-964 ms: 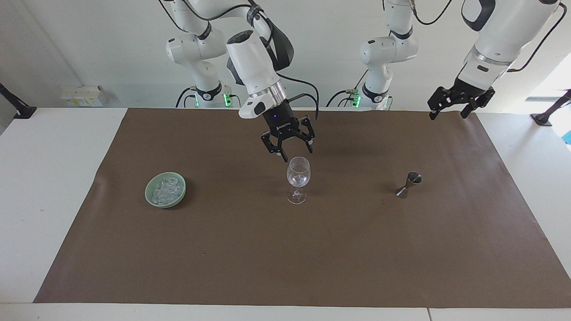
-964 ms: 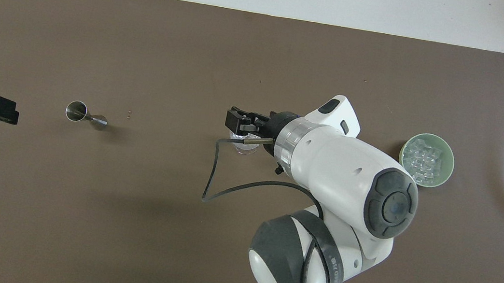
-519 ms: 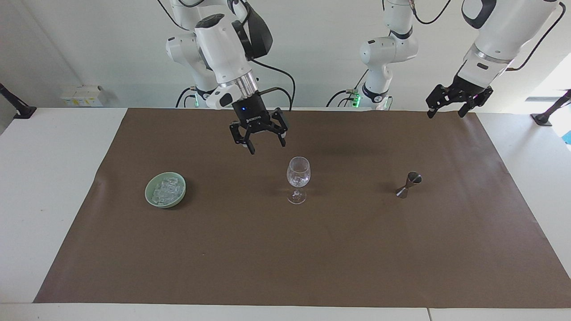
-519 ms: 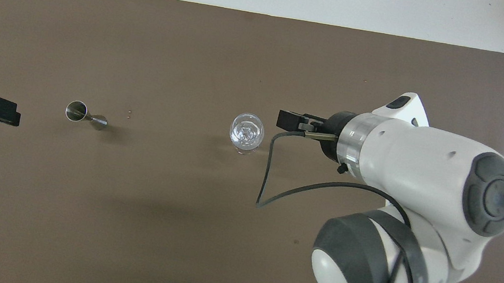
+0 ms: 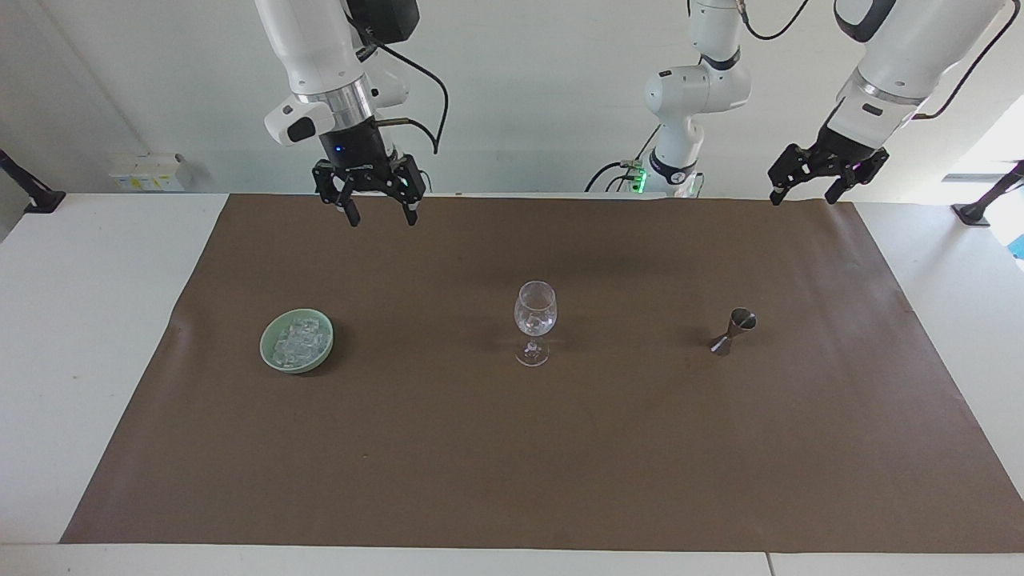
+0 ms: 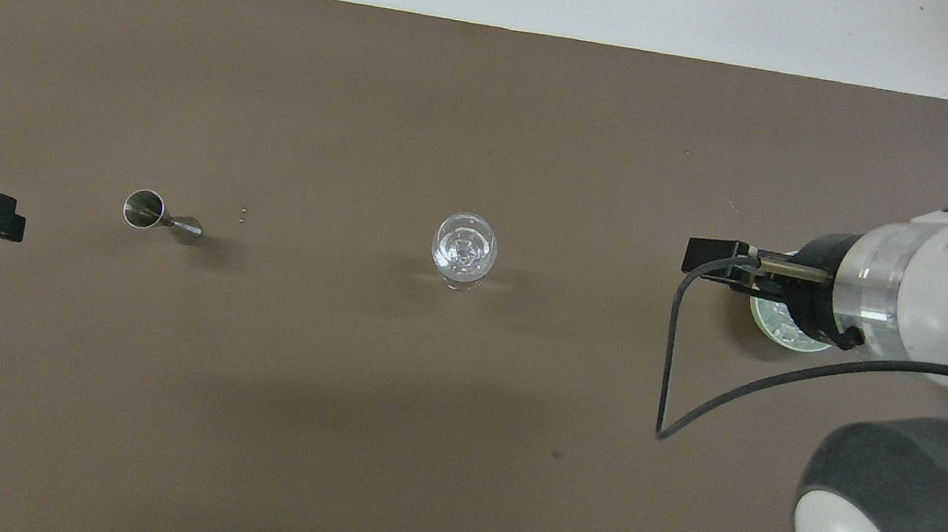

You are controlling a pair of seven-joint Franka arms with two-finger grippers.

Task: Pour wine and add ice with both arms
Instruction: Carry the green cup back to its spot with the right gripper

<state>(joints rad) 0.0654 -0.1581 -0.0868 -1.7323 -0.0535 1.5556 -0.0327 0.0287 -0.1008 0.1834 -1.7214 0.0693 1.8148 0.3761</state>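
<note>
Brown paper covers the table point(image 5: 96, 336); the wine glass point(image 5: 534, 320) at its middle seems to hold ice already. More ice point(image 5: 298, 342) fills the green dish point(image 5: 270, 362). Right claw point(image 5: 381, 210) and left claw point(image 5: 806, 192) hang wide open, empty.

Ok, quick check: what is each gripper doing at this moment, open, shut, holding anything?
Left gripper: open, empty, raised over the mat's edge at its own end.
Right gripper: open, empty, raised near the green bowl of ice.
</note>
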